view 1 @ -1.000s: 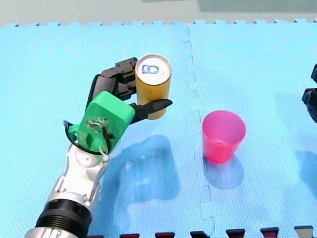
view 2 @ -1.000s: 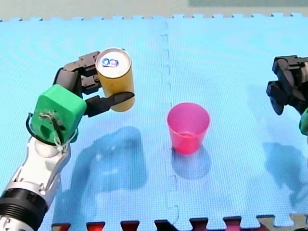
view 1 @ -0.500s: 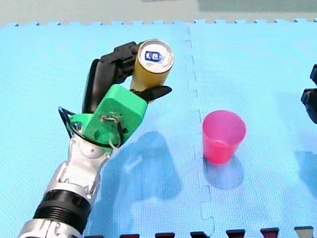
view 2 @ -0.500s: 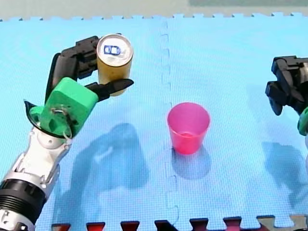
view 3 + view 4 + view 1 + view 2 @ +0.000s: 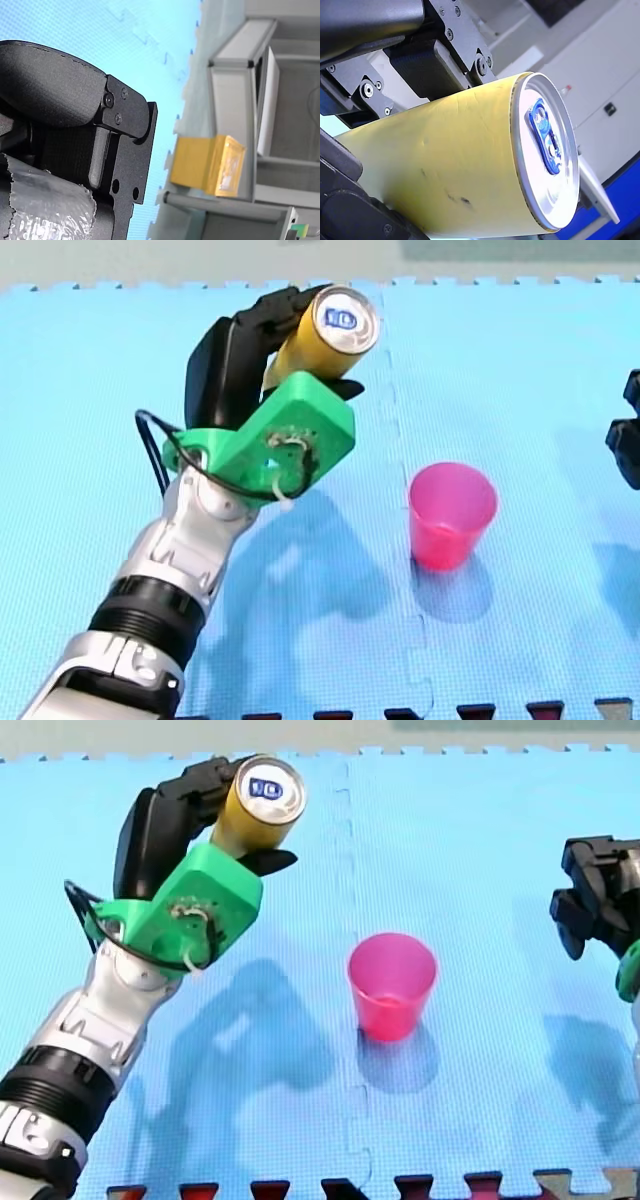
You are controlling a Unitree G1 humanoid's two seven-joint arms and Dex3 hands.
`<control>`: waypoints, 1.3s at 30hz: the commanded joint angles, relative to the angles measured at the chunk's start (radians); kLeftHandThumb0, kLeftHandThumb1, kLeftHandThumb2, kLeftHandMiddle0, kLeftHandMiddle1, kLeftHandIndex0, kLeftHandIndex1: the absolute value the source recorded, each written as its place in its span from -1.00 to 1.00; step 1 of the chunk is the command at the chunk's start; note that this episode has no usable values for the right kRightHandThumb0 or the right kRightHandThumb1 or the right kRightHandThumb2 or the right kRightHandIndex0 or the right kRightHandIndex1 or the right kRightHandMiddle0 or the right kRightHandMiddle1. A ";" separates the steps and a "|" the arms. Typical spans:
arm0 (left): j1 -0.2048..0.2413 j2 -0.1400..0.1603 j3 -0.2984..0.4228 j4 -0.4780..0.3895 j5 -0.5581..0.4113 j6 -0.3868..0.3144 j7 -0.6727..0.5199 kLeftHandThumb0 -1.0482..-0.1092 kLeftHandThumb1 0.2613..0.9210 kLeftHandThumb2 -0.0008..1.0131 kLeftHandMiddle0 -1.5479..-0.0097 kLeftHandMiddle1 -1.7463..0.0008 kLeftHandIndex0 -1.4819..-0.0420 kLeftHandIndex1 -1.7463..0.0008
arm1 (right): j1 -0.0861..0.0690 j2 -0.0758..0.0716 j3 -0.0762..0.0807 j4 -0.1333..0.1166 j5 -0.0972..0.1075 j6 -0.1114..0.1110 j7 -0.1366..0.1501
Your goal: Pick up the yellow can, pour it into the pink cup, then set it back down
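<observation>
The left hand [image 5: 232, 365] gripped the tilted yellow can [image 5: 318, 340] raised above the blue foam mat [image 5: 540, 370], well left of the pink cup [image 5: 452, 515]; it probably needed carrying over the rim before tipping further, while the open, empty right hand [image 5: 592, 895] hung at the mat's right edge.

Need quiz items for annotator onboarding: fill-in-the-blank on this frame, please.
1. The robot's left hand holds the yellow metal can ____ the blue foam mat, not touching it.
2. The can's silver lid carries a ____ pull tab.
3. The pink plastic cup stands ____ on the mat.
4. The robot's right hand is at the mat's ____ side, apart from the cup.
Missing words: above; blue; upright; right.
</observation>
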 commanded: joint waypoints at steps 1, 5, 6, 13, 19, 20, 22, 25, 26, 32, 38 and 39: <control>-0.025 0.008 -0.022 0.016 0.022 -0.010 0.024 0.22 0.53 -0.99 -0.82 1.00 -0.69 1.00 | -0.002 0.000 0.001 0.002 -0.003 -0.004 -0.004; -0.051 0.008 -0.051 0.042 0.047 -0.008 0.042 0.09 0.58 -0.98 -0.79 1.00 -0.61 1.00 | -0.001 0.001 0.002 0.003 -0.005 -0.007 -0.006; -0.058 0.004 -0.057 0.048 0.051 -0.004 0.045 0.07 0.59 -0.98 -0.79 1.00 -0.60 1.00 | -0.002 0.001 0.002 0.004 -0.006 -0.006 -0.007; -0.078 -0.021 -0.117 0.068 0.099 0.004 0.082 0.03 0.61 -0.99 -0.77 1.00 -0.60 1.00 | 0.001 0.007 0.002 0.003 -0.006 -0.011 -0.006; -0.080 -0.028 -0.204 0.071 0.195 -0.015 0.158 0.04 0.61 -0.99 -0.78 0.99 -0.57 1.00 | 0.002 0.012 0.013 0.003 -0.021 -0.013 -0.022; -0.079 -0.027 -0.216 0.073 0.206 -0.016 0.163 0.05 0.62 -0.99 -0.77 1.00 -0.56 1.00 | 0.002 0.012 0.018 0.003 -0.027 -0.013 -0.030; -0.079 -0.028 -0.234 0.077 0.223 -0.003 0.159 0.07 0.62 -0.99 -0.73 1.00 -0.51 1.00 | 0.001 0.014 0.022 0.004 -0.033 -0.010 -0.040; -0.077 -0.025 -0.257 0.075 0.241 0.019 0.150 0.10 0.65 -0.99 -0.70 1.00 -0.45 1.00 | 0.000 0.017 0.022 0.005 -0.034 -0.004 -0.044; -0.077 -0.023 -0.263 0.074 0.247 0.022 0.154 0.12 0.67 -0.98 -0.71 1.00 -0.44 1.00 | -0.001 0.018 0.021 0.005 -0.032 -0.003 -0.042; -0.085 0.001 -0.318 0.069 0.316 0.038 0.204 0.22 0.76 -0.98 -0.85 0.92 -0.51 0.97 | -0.004 0.021 0.012 0.006 -0.020 0.006 -0.029; -0.098 0.024 -0.396 0.093 0.420 0.056 0.307 0.37 0.81 -0.99 -0.37 0.07 -0.60 0.99 | -0.003 0.021 0.010 0.008 -0.019 0.012 -0.026; -0.102 0.027 -0.409 0.102 0.435 0.058 0.328 0.39 0.83 -0.99 -0.26 -0.09 -0.60 0.99 | -0.002 0.021 0.010 0.008 -0.019 0.011 -0.026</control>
